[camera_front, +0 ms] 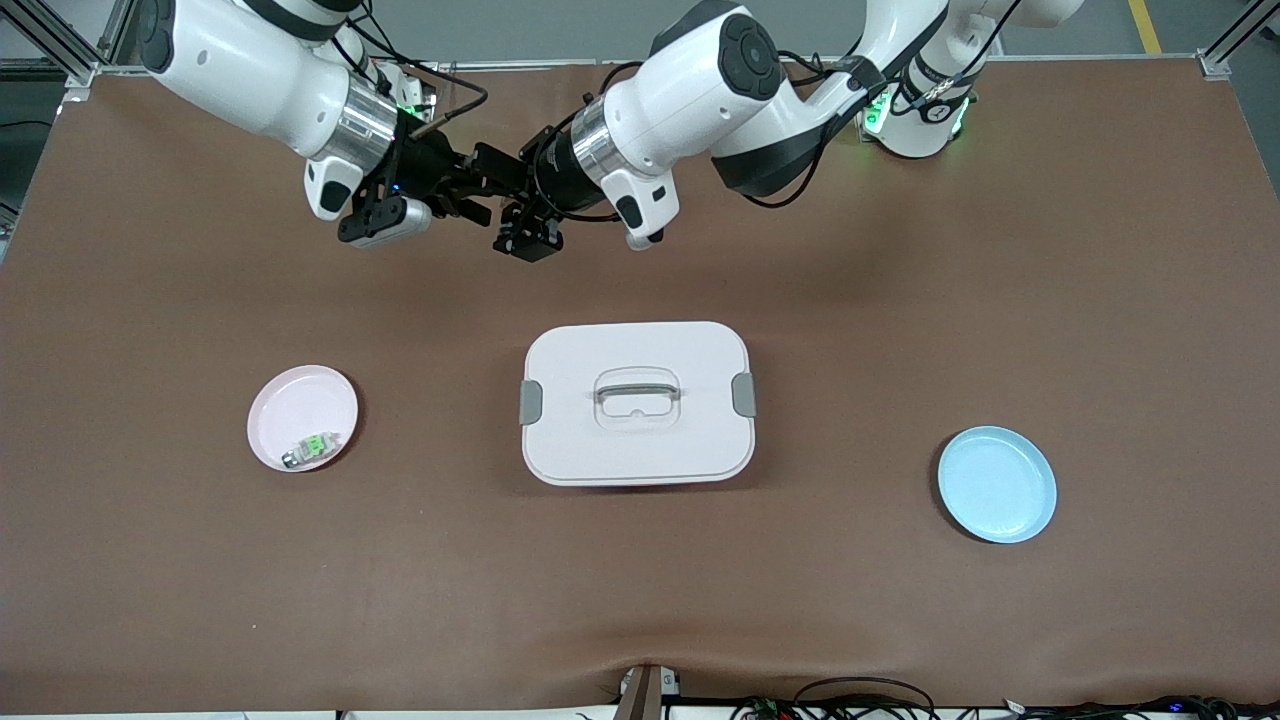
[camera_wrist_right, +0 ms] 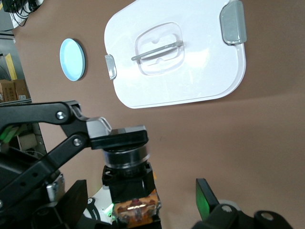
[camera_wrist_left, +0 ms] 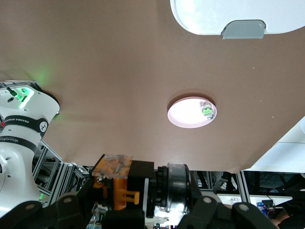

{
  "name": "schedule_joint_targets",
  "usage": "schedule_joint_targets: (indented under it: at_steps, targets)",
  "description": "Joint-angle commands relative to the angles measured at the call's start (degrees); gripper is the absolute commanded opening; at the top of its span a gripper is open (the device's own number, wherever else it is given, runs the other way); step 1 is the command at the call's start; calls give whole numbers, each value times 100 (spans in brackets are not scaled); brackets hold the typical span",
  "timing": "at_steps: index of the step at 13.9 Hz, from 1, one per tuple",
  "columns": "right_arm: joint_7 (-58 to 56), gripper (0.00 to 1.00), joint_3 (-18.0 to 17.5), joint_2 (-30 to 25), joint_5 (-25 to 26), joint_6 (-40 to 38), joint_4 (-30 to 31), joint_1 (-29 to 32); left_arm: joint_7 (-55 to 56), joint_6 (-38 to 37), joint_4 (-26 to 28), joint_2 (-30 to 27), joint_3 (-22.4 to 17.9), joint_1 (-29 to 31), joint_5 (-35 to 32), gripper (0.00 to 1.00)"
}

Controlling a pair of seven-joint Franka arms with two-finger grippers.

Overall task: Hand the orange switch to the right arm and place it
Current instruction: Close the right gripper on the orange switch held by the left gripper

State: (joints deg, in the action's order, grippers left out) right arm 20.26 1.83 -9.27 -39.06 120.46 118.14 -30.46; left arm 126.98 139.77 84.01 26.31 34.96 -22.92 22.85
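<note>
Meanwhile left gripper (camera_front: 480, 185) clamps orange switch (camera_wrist_right: 137, 208); right gripper (camera_front: 462, 192) spread around it, above table (camera_front: 900, 300).

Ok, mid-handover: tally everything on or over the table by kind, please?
Plates: 2, pink plate and blue plate
Lidded boxes: 1, white box
Small parts: 2, orange switch in the left pincer, silvery part on the pink plate
Total: 5
</note>
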Motion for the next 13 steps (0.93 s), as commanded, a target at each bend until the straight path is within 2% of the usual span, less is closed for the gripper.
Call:
schedule_joint_targets:
  at_steps: [1,3,4,5,10,13]
  targets:
    - [83,87,19,-163,-84,109,192,-91,143,41,-17,-29,-7,-29,-123,25]
    - [74,40,19,-171,-84,83,175,-91,143,41,-17,-29,-7,-29,-123,25]
    - [83,8,19,-171,-84,65,157,-91,143,33,-17,-29,-7,-29,-123,25]
    - [109,0,19,-171,-84,65,148,-91,134,33,-17,-29,-7,-29,-123,25]
    - [224,0,19,-163,-84,48,113,-91,143,33,-17,-29,-7,-29,-123,26]
    - [171,0,28,-154,-75,39,69,-83,134,33,-34,-47,2,33,-123,44]
